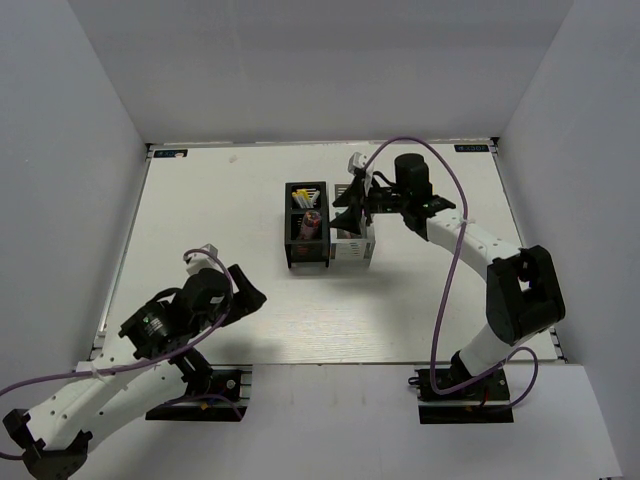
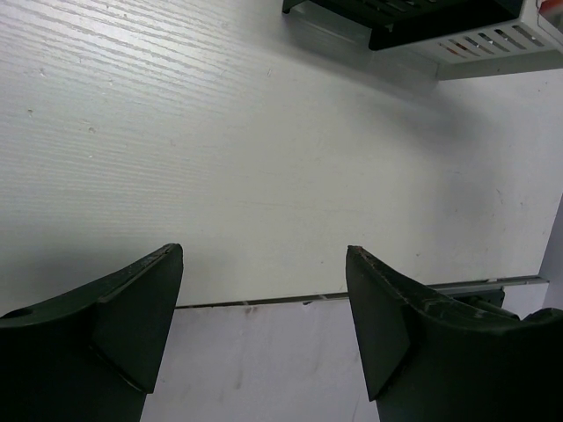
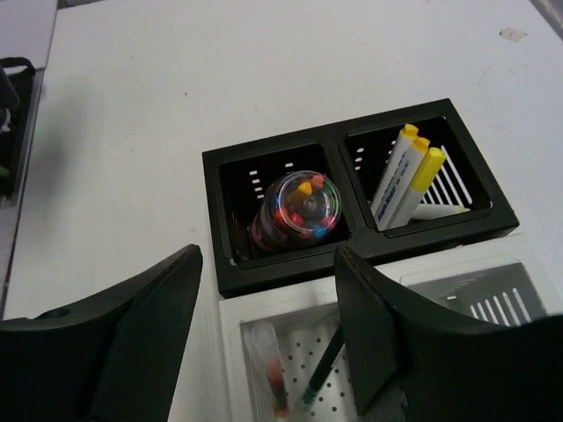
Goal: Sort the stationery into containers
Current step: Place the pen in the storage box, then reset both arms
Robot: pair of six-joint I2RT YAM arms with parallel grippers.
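Observation:
The black organiser box (image 1: 306, 240) and the white organiser box (image 1: 353, 245) stand joined at mid-table. In the right wrist view the black box (image 3: 290, 272) holds a clear pink-sided cylinder of coloured bits (image 3: 297, 209) in one compartment and white markers with yellow tips (image 3: 405, 174) in the other. The white box (image 3: 230, 352) holds a red pen (image 3: 274, 376) and a dark green pen (image 3: 322, 371). My right gripper (image 3: 268, 257) is open and empty just above the white box (image 1: 346, 208). My left gripper (image 1: 250, 290) is open and empty over bare table (image 2: 264, 255).
The left wrist view shows the table's front edge (image 2: 264, 303) under the fingers and the boxes' lower corners (image 2: 440, 26) at top right. White walls enclose the table on three sides. The right arm's purple cable (image 1: 450, 270) loops over the right side.

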